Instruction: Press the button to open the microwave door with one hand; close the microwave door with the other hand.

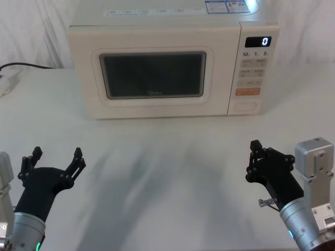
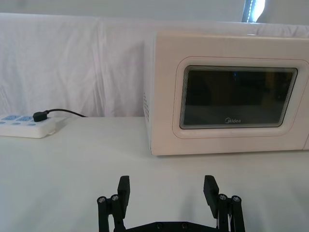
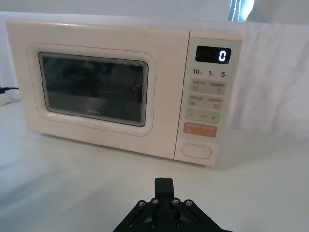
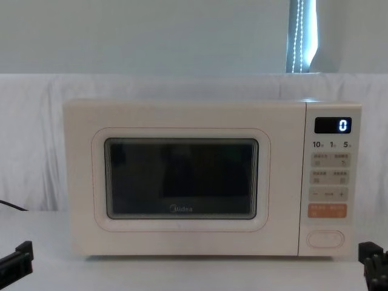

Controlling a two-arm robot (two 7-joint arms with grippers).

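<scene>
- The microwave door (image 1: 152, 78) is closed, rigid and hinged; judged best pushed on its free edge.
- The button (image 1: 246, 105) sits lowest on the panel; likely stiff, press centrally.
- Left gripper (image 1: 55, 160): fingers spread, near table front.
- Right gripper (image 1: 255, 157): fingers pressed together.

- The microwave door (image 4: 182, 182) carries a small "Midea" logo, centred near the bottom of its dark glass window.
- The lit display (image 3: 213, 54) at the top of the control panel reads "0".
- Just below the display, the panel is printed "10", "1", "5".
- One key shows "+".
</scene>
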